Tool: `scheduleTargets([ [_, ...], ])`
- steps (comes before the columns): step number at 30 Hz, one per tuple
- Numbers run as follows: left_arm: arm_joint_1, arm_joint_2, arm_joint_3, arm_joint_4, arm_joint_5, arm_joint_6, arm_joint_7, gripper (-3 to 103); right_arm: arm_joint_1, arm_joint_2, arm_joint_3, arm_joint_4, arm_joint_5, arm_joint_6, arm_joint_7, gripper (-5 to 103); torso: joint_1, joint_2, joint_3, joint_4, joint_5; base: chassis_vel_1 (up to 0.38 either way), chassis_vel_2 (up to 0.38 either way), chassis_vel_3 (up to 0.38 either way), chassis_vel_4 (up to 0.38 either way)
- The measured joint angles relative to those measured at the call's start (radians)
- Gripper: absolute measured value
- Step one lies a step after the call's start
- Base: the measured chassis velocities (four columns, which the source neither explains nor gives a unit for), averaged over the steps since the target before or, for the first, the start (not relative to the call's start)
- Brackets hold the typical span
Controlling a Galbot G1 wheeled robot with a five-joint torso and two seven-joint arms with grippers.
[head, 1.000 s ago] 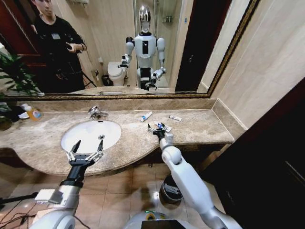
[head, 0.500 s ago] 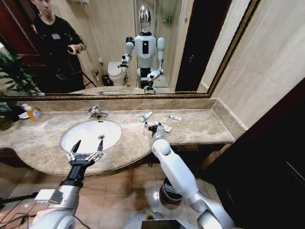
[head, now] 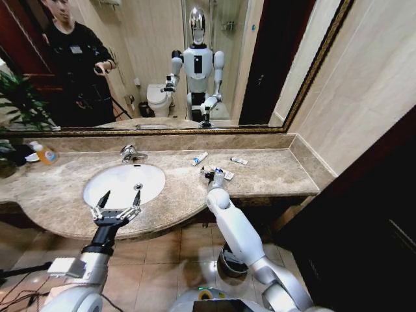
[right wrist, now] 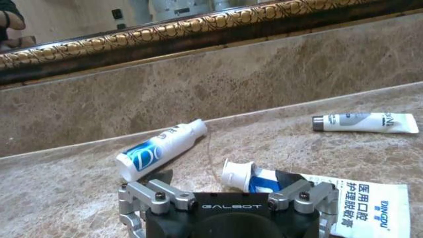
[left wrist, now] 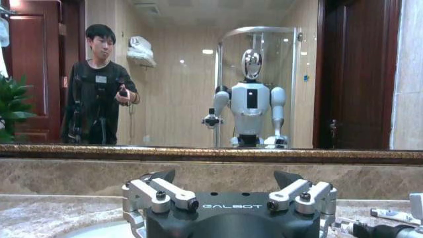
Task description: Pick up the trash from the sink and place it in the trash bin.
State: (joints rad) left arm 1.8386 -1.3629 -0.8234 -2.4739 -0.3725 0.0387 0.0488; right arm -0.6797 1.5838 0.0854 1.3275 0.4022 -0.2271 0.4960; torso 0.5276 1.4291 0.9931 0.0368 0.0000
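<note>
The right gripper (head: 212, 175) is stretched out over the marble counter (head: 273, 170), low above a small white tube with blue marks (right wrist: 246, 177) and a flat white printed body (right wrist: 367, 204). In the right wrist view its fingers (right wrist: 160, 194) stand spread, with the tube's cap end between them and nothing clamped. From this gripper, a second white tube with a blue label (head: 199, 158) lies at about 11 o'clock, near the backsplash, and a third tube with a dark cap (head: 238, 160) lies at about 1 o'clock, also close to the wall. Bare marble runs toward 3 o'clock as far as the side wall, and the counter's front edge sits just behind the wrist at 6 o'clock.

The left gripper (head: 117, 202) hovers at the near rim of the sink (head: 94, 184), fingers wide apart and holding nothing; the chrome faucet (head: 130, 153) is at its 12 o'clock across the white basin. The trash bin (head: 229, 260) stands on the tiled floor below the counter edge, under the right forearm. A bottle of orange liquid (head: 44, 153) stands far off at 9 o'clock.

Compared with a second ago, the right arm has lowered its gripper toward the counter; the left arm has not shifted.
</note>
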Motion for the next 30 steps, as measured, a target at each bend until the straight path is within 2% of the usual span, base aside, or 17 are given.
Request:
scheduleTargets([
  [2, 0.0, 0.0, 0.0, 0.0, 0.0, 0.0, 0.0, 100, 0.009, 0.006, 0.005, -0.016, -0.004, 0.005, -0.003, 103, 0.0, 0.0, 0.0, 0.0, 0.0, 0.0, 0.0, 0.0, 0.0],
  [4, 0.0, 0.0, 0.0, 0.0, 0.0, 0.0, 0.0, 100, 0.012, 0.008, 0.007, -0.022, -0.005, 0.008, -0.004, 100, 0.0, 0.0, 0.0, 0.0, 0.0, 0.0, 0.0, 0.0, 0.0],
  [5, 0.0, 0.0, 0.0, 0.0, 0.0, 0.0, 0.0, 100, 0.017, 0.011, 0.01, -0.033, -0.007, 0.015, -0.005, 94, 0.0, 0.0, 0.0, 0.0, 0.0, 0.0, 0.0, 0.0, 0.0],
  [9, 0.0, 0.0, 0.0, 0.0, 0.0, 0.0, 0.0, 100, 0.021, 0.011, 0.017, -0.04, -0.008, 0.022, -0.006, 93, 0.0, 0.0, 0.0, 0.0, 0.0, 0.0, 0.0, 0.0, 0.0],
  [11, 0.0, 0.0, 0.0, 0.0, 0.0, 0.0, 0.0, 100, 0.02, 0.009, 0.018, -0.04, -0.008, 0.024, -0.006, 84, 0.0, 0.0, 0.0, 0.0, 0.0, 0.0, 0.0, 0.0, 0.0],
  [13, 0.0, 0.0, 0.0, 0.0, 0.0, 0.0, 0.0, 100, 0.017, 0.007, 0.018, -0.038, -0.008, 0.024, -0.006, 84, 0.0, 0.0, 0.0, 0.0, 0.0, 0.0, 0.0, 0.0, 0.0],
  [16, 0.0, 0.0, 0.0, 0.0, 0.0, 0.0, 0.0, 100, 0.012, 0.003, 0.021, -0.035, -0.011, 0.026, -0.008, 68, 0.0, 0.0, 0.0, 0.0, 0.0, 0.0, 0.0, 0.0, 0.0],
  [17, 0.0, 0.0, 0.0, 0.0, 0.0, 0.0, 0.0, 100, 0.012, 0.003, 0.021, -0.035, -0.011, 0.026, -0.008, 68, 0.0, 0.0, 0.0, 0.0, 0.0, 0.0, 0.0, 0.0, 0.0],
  [20, 0.0, 0.0, 0.0, 0.0, 0.0, 0.0, 0.0, 100, 0.008, 0.0, 0.024, -0.035, -0.017, 0.027, -0.013, 51, 0.0, 0.0, 0.0, 0.0, 0.0, 0.0, 0.0, 0.0, 0.0],
  [22, 0.0, 0.0, 0.0, 0.0, 0.0, 0.0, 0.0, 100, 0.008, -0.001, 0.024, -0.035, -0.018, 0.028, -0.015, 51, 0.0, 0.0, 0.0, 0.0, 0.0, 0.0, 0.0, 0.0, 0.0],
  [26, 0.0, 0.0, 0.0, 0.0, 0.0, 0.0, 0.0, 100, 0.006, -0.006, 0.025, -0.035, -0.021, 0.03, -0.019, 30, 0.0, 0.0, 0.0, 0.0, 0.0, 0.0, 0.0, 0.0, 0.0],
  [27, 0.0, 0.0, 0.0, 0.0, 0.0, 0.0, 0.0, 100, 0.006, -0.006, 0.025, -0.035, -0.021, 0.03, -0.019, 30, 0.0, 0.0, 0.0, 0.0, 0.0, 0.0, 0.0, 0.0, 0.0],
  [30, 0.0, 0.0, 0.0, 0.0, 0.0, 0.0, 0.0, 100, -0.001, -0.01, 0.023, -0.03, -0.024, 0.031, -0.021, 20, 0.0, 0.0, 0.0, 0.0, -0.0001, 0.0, 0.0, 0.0, 0.0],
])
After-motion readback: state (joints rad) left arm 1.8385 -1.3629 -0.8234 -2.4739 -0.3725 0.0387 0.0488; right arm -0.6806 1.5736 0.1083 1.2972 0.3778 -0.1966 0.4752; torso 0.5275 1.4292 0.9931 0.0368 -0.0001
